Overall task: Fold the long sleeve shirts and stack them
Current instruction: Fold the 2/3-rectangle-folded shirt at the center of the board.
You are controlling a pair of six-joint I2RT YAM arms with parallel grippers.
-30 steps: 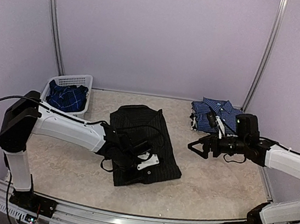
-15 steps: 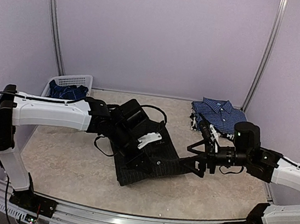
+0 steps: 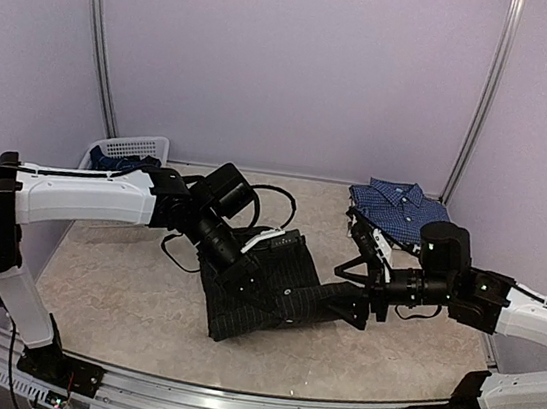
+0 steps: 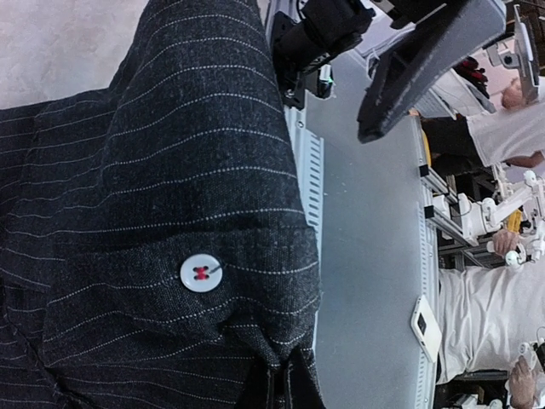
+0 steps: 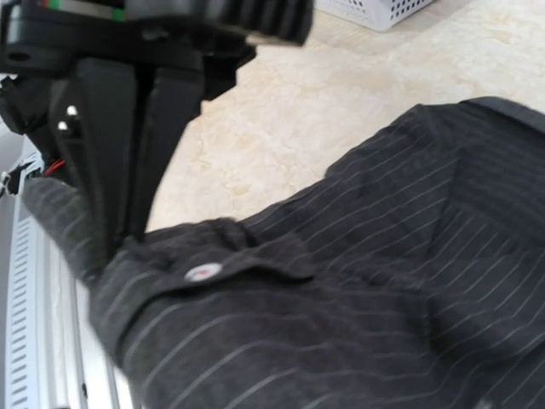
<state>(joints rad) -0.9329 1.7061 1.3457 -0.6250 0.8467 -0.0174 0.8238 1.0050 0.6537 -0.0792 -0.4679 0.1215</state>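
Observation:
The black pinstriped shirt (image 3: 266, 299) lies crumpled mid-table, one part lifted. My left gripper (image 3: 264, 264) is shut on a buttoned cuff of it; the left wrist view shows the dark fingers (image 4: 274, 385) pinching the cloth just below a white button (image 4: 201, 273). In the right wrist view the left gripper (image 5: 119, 243) pinches that same cuff. My right gripper (image 3: 348, 290) stands open at the shirt's right edge, with the cloth reaching up to its jaws. A folded blue-and-white checked shirt (image 3: 394, 205) lies at the back right. The darker blue plaid shirt (image 3: 118, 159) sits in the basket.
The white lattice basket (image 3: 135, 148) stands at the back left against the wall. Metal frame posts (image 3: 100, 51) rise at both back corners. A black cable (image 3: 274, 200) loops over the table behind the left wrist. The aluminium rail (image 3: 227, 400) runs along the near edge.
The left arm has swung up and back with the cuff in its grip, lifting part of the black shirt. The right gripper has moved left and down to the shirt's edge, still open.

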